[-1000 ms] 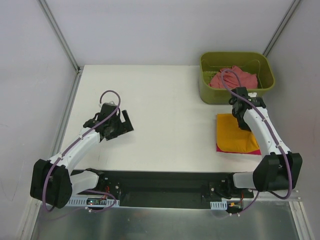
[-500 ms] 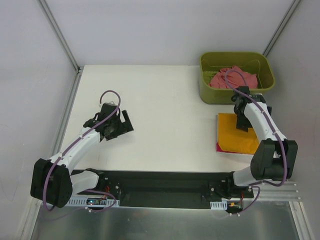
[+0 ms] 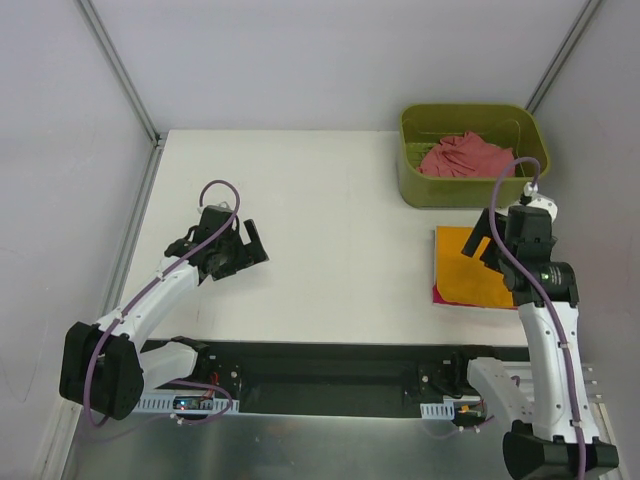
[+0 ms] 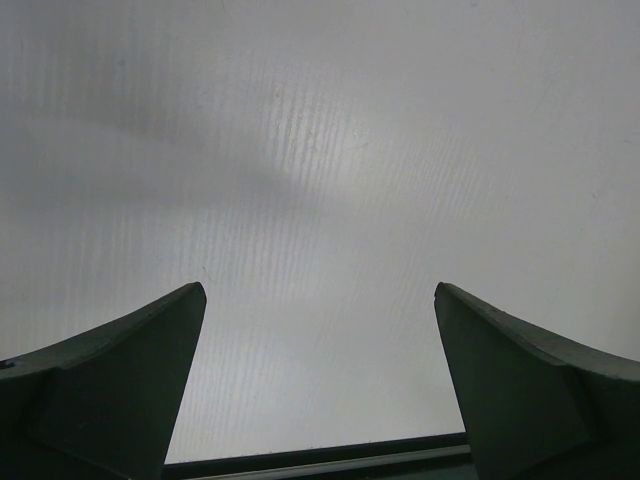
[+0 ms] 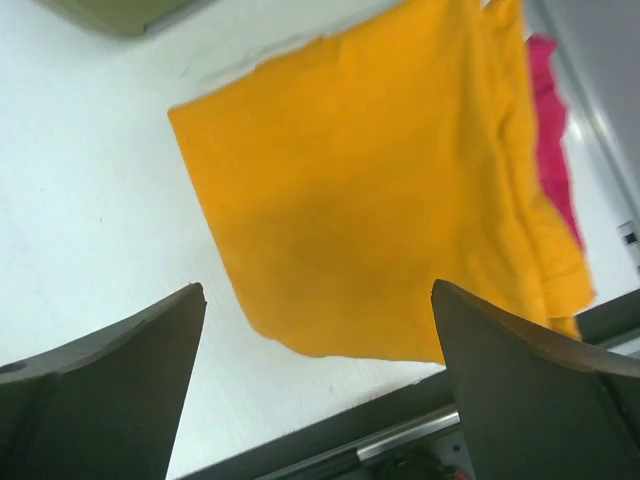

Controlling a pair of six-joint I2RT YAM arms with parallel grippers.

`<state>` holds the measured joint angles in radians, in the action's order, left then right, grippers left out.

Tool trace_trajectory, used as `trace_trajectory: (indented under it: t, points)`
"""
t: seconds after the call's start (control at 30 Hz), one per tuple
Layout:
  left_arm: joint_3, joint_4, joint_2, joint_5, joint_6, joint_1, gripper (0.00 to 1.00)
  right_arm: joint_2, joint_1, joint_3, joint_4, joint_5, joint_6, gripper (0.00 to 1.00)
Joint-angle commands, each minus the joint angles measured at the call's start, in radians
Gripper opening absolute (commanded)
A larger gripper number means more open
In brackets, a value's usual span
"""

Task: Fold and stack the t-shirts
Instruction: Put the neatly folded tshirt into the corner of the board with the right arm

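A folded orange-yellow t-shirt [image 3: 468, 268] lies at the table's right side on top of a magenta t-shirt [image 3: 438, 294], of which only an edge shows. In the right wrist view the orange t-shirt [image 5: 380, 200] fills the middle and the magenta one [image 5: 552, 130] peeks out at the right. A salmon-pink t-shirt [image 3: 464, 156] sits crumpled in the bin. My right gripper [image 3: 488, 243] [image 5: 318, 288] hangs open above the orange shirt's near edge, holding nothing. My left gripper [image 3: 243, 250] [image 4: 320, 290] is open over bare table at the left.
The olive-green bin [image 3: 470, 192] stands at the back right corner, just beyond the stacked shirts. The white table [image 3: 340, 220] is bounded by grey walls, with a black rail [image 3: 330, 375] along its near edge.
My right gripper has opened and let go of the orange shirt. The right arm has lifted and drawn back toward the near right. The left arm has not moved.
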<state>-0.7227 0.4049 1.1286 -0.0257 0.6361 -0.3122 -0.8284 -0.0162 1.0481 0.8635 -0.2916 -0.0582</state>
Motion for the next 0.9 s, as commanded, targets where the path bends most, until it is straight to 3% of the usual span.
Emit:
trace_trajectory:
  t: [0.0, 0.17, 0.37, 0.53, 0.67, 0.87]
  points:
    - [-0.007, -0.009, -0.023, -0.022, -0.019, 0.009, 0.99, -0.052, 0.010, -0.062, 0.011, 0.108, -0.095, 1.00]
    - [-0.006, -0.014, -0.027, -0.033, -0.021, 0.009, 0.99, -0.132, 0.074, -0.138, -0.014, 0.031, -0.101, 1.00]
    - [-0.001, -0.021, -0.032, -0.034, -0.018, 0.009, 0.99, -0.300, 0.234, -0.177, -0.079, -0.037, -0.112, 0.99]
    - [-0.001, -0.024, -0.035, -0.039, -0.018, 0.009, 0.99, -0.383, 0.378, -0.204, -0.165, 0.083, -0.080, 0.99]
    - [-0.001, -0.026, -0.035, -0.036, -0.019, 0.009, 0.99, -0.367, 0.384, -0.218, -0.227, 0.195, -0.043, 1.00]
    - [-0.003, -0.026, -0.033, -0.039, -0.018, 0.009, 0.99, -0.247, 0.384, -0.168, -0.172, 0.242, -0.017, 0.99]
